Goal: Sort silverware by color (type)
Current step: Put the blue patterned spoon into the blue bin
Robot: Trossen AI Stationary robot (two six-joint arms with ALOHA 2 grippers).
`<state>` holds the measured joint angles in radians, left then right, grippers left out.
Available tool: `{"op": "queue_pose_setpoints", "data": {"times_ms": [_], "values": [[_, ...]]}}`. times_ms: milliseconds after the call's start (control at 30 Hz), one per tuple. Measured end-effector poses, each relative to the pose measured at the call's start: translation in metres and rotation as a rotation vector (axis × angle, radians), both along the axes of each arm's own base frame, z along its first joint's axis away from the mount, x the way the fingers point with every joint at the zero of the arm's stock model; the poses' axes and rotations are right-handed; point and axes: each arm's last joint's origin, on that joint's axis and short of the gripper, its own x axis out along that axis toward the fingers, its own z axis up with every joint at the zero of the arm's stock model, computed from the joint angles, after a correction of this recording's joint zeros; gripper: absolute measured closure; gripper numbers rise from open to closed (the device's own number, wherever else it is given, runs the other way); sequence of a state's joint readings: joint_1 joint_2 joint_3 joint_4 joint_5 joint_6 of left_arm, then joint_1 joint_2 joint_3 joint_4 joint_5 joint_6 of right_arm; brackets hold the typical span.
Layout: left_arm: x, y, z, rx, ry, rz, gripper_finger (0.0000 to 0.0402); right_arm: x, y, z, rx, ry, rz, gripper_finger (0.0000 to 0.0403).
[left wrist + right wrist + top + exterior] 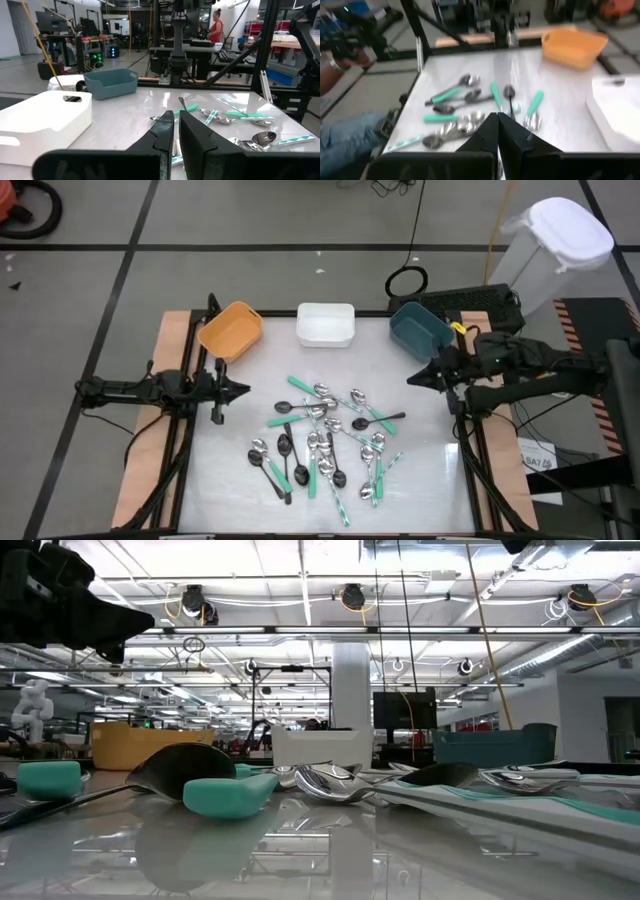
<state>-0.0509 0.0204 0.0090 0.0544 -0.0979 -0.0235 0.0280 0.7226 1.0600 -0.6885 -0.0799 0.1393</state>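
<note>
The silverware (330,435) is a loose pile of small spoons with black, mint-green and white-and-green striped handles. It lies flat on the white table top (420,480), in the middle toward the near edge, and also shows in the low view (330,785) and both wrist views (225,117) (465,105). My left gripper (245,390) (176,125) hovers level at the table's left side, shut and holding nothing. My right gripper (410,380) (498,122) is raised at the right side and tilts down toward the pile. It is shut and holds nothing.
An orange bin (231,330), a white bin (325,323) and a teal bin (420,328) stand in a row along the far edge. A person's leg (350,130) shows off the table's near side. Bare table top lies left and right of the pile.
</note>
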Motion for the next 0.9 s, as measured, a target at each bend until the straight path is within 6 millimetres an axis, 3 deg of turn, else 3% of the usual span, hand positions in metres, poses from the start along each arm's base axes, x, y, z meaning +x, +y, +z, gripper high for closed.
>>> {"op": "queue_pose_setpoints", "data": {"times_ms": [133, 400, 767, 900], "values": [[0.0, 0.0, 0.0, -0.08, 0.001, -0.003, 0.0371, 0.006, 0.001, -0.002, 0.007, 0.126, -0.028, 0.0403], [0.0, 0.0, -0.002, -0.211, 0.017, -0.009, 0.0371, 0.024, 0.018, -0.045, -0.046, 0.367, -0.054, 0.0403], [0.0, 0.0, -0.003, -0.218, 0.025, -0.011, 0.0371, 0.053, 0.07, -0.1, -0.077, 0.652, 0.075, 0.0402], [0.0, 0.0, -0.003, -0.177, 0.028, -0.01, 0.0371, 0.061, 0.091, -0.118, -0.135, 0.738, 0.141, 0.0385]]}}
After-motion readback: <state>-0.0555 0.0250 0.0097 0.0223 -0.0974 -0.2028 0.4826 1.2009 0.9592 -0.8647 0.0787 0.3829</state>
